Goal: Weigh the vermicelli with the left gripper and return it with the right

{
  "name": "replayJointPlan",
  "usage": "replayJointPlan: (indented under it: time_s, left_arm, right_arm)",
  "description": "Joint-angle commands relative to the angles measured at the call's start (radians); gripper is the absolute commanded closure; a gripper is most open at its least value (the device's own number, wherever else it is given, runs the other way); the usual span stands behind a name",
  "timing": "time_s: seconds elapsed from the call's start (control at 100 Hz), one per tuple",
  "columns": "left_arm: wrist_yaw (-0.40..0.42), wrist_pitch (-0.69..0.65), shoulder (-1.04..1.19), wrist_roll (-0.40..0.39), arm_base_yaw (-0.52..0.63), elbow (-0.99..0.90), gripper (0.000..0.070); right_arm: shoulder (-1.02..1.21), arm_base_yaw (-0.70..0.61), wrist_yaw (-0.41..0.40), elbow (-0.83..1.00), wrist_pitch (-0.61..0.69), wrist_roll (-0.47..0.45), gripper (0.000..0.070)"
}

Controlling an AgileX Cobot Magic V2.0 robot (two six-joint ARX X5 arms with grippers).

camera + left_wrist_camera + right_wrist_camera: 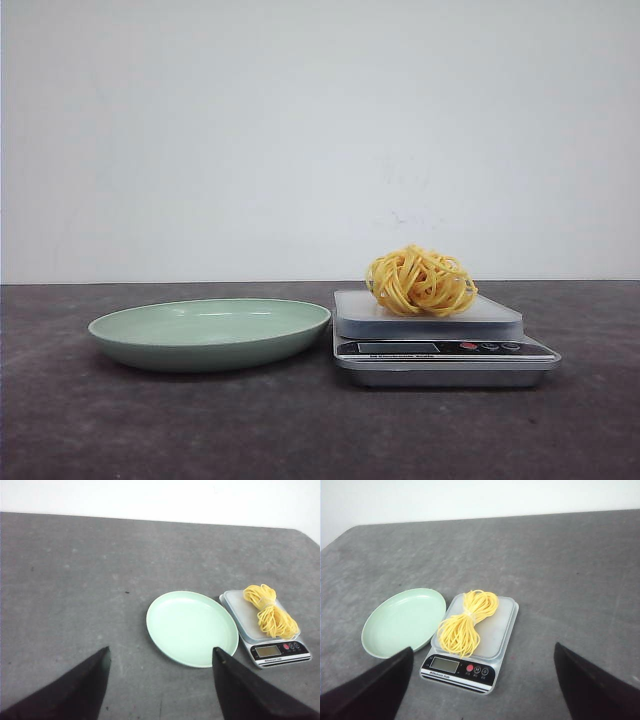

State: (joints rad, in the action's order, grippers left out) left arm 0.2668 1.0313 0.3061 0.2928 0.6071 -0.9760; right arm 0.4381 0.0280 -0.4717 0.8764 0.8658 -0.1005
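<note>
A yellow bundle of vermicelli (421, 281) lies on the platform of a small silver kitchen scale (440, 350). It also shows in the left wrist view (270, 611) and the right wrist view (466, 621). A pale green plate (210, 332) sits empty just left of the scale. My left gripper (160, 659) is open and empty, high above the table near the plate (192, 627). My right gripper (482, 652) is open and empty, raised above the scale (470, 645). Neither gripper shows in the front view.
The dark grey table (300, 430) ends at a white wall (320, 130) behind. The table's rounded far corners show in both wrist views.
</note>
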Motion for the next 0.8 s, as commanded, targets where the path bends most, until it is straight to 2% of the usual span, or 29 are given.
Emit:
replayJointPlan:
  time_s: [0.0, 0.14, 0.43, 0.53, 0.7, 0.79]
  left_arm:
    - [0.005, -0.026, 0.0, 0.008, 0.008, -0.013, 0.0324]
    - [0.005, -0.026, 0.0, 0.008, 0.008, -0.013, 0.0323]
    - [0.002, -0.026, 0.0, 0.007, 0.008, -0.013, 0.0323]
    - [0.002, -0.025, 0.0, 0.008, 0.008, -0.013, 0.0323]
    - [0.002, -0.021, 0.0, 0.008, 0.008, -0.013, 0.0322]
    - [0.002, -0.021, 0.0, 0.008, 0.008, -0.013, 0.0323]
  right_arm:
    - [0.028, -0.012, -0.008, 0.027, -0.01, 0.007, 0.0164]
    - [0.111, -0.055, -0.005, 0.081, -0.011, 0.005, 0.0162]
    - [0.404, -0.207, 0.014, 0.254, 0.014, -0.087, 0.0157]
    - [0.512, -0.293, 0.072, 0.28, 0.002, -0.103, 0.0149]
    - [0.684, -0.437, 0.216, 0.301, -0.043, -0.15, 0.0147]
    - [0.779, -0.485, 0.244, 0.325, -0.069, -0.159, 0.0147]
